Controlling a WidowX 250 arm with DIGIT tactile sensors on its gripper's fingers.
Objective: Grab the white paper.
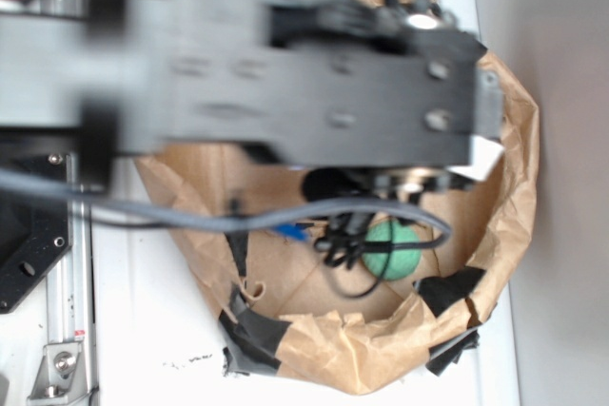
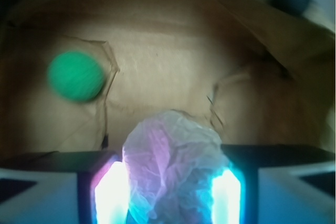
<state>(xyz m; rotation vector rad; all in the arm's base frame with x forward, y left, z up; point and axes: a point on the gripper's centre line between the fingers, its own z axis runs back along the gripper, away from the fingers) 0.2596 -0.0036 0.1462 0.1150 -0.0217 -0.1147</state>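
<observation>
The white paper [image 2: 170,166] sat squarely between the two fingers of the gripper [image 2: 169,195], which pressed it on both sides, gripping it; the green ball [image 2: 76,75] lay well apart.

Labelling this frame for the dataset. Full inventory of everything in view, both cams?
white paper wad: 1, off-white, crumpled, between the end effector fingers in the wrist view
green ball: 1, green, on the brown paper floor, apart from the wad
brown paper sheet: 1, brown, shaped into a bowl with raised crinkled walls
black tape patches: several, black, along the sheet's rim
grey cable: 1, grey, looping across the bowl
robot arm: 1, black, blurred, over the bowl
end effector: 1, fingers either side of the wad, touching it
</observation>
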